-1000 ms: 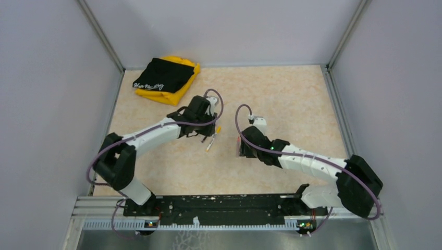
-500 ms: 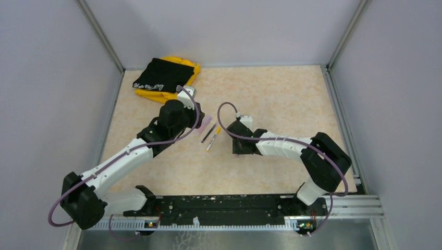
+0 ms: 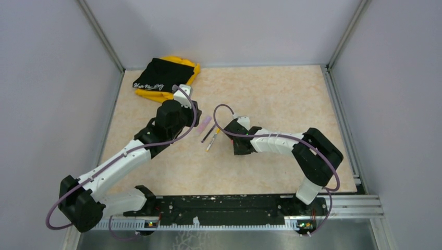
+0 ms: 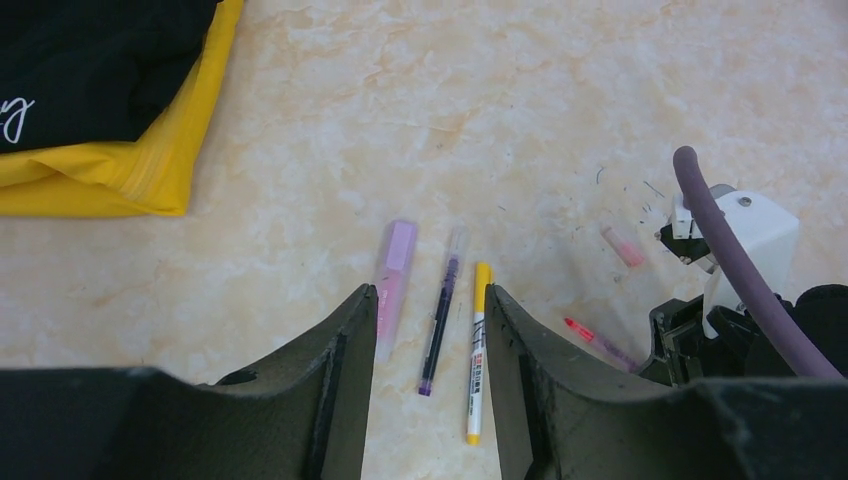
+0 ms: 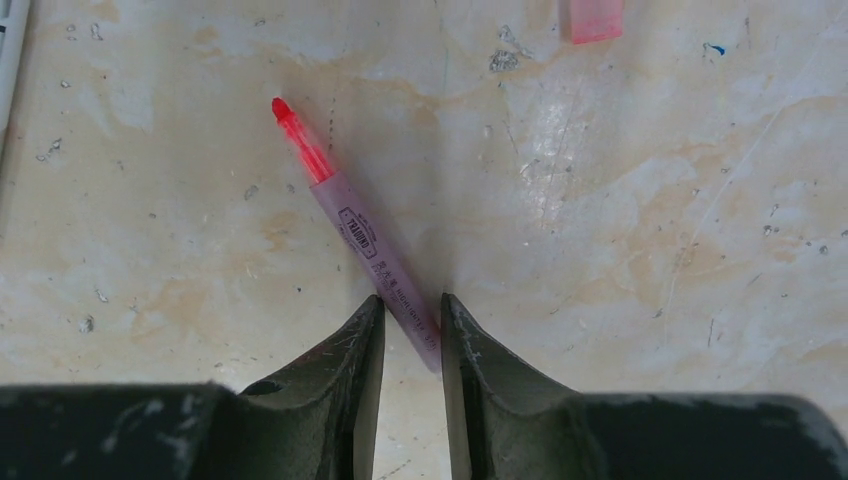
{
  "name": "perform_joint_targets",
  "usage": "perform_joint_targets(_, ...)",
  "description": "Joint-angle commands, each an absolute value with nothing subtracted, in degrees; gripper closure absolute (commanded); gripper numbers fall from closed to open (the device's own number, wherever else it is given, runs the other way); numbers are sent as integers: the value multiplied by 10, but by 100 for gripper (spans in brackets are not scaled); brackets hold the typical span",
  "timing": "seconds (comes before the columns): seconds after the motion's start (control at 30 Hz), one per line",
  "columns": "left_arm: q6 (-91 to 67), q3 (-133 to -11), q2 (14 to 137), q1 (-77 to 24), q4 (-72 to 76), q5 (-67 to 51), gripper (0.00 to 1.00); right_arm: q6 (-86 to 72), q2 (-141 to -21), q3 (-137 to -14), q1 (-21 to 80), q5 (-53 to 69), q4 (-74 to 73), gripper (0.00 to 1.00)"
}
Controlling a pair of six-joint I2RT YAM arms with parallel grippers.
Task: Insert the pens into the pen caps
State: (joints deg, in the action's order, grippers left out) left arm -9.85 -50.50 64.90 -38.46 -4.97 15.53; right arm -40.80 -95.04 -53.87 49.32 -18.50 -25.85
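The pinkish-red pen (image 5: 350, 225) lies bare-tipped on the table, also seen in the left wrist view (image 4: 598, 343). My right gripper (image 5: 412, 303) straddles its rear end, jaws narrow but open, and the barrel touches the right finger (image 5: 462, 345). A loose pink cap (image 5: 596, 18) (image 4: 623, 246) lies just beyond. My left gripper (image 4: 430, 295) hovers open above the black pen (image 4: 440, 318) and the white pen (image 4: 478, 360), which has an orange-yellow cap (image 4: 483, 278). A lilac cap (image 4: 400, 245) tops a pale pink barrel by the left finger (image 4: 352, 340). From above, the pens (image 3: 210, 138) lie between both arms.
A black garment on a yellow one (image 3: 166, 78) (image 4: 100, 90) lies at the back left corner. Grey walls enclose the marbled table (image 3: 292, 99) on three sides. The right arm's wrist and purple cable (image 4: 715, 235) sit close to the right of the pens.
The left arm rose higher above the pens, and its jaws widened. The right gripper lowered onto the pinkish-red pen and its jaws narrowed.
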Motion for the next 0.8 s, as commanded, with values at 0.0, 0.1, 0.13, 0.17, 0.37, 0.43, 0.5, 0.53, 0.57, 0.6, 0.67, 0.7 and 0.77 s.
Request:
perform_joint_targets(0.0,-95,-498,636,-382,-29,168,50,-396,-966,-551,490,-197,-275,76)
perform_joint_targets(0.1,-97,-498,637,-382,-26,157,50,-393,-959,-547,490,-201,-278,85)
perform_joint_targets(0.13,-97,-499,637,-382,-25,153,50,-393,-953,-544,490,-201,-276,88)
perform_joint_targets(0.17,-99,-498,637,-382,-24,150,50,-391,-944,-540,490,-201,-271,91)
perform_joint_targets(0.37,-106,-493,623,-383,-5,102,50,-385,-851,-491,490,-173,-197,100)
perform_joint_targets(0.43,-113,-494,617,-382,15,69,50,-377,-799,-467,490,-154,-156,100)
perform_joint_targets(0.5,-123,-494,607,-382,33,32,49,-372,-749,-438,490,-137,-107,100)
perform_joint_targets(0.53,-128,-495,602,-382,43,12,49,-371,-720,-423,490,-129,-79,100)
perform_joint_targets(0.57,-135,-495,598,-383,53,-16,49,-367,-692,-406,490,-121,-53,100)
perform_joint_targets(0.6,-142,-496,594,-382,65,-36,48,-365,-661,-390,489,-116,-23,100)
perform_joint_targets(0.67,-162,-495,590,-382,90,-72,47,-356,-600,-352,490,-102,41,100)
perform_joint_targets(0.7,-171,-494,588,-382,103,-95,47,-350,-572,-331,490,-94,83,100)
perform_joint_targets(0.77,-189,-493,590,-382,131,-134,45,-348,-515,-289,490,-86,155,100)
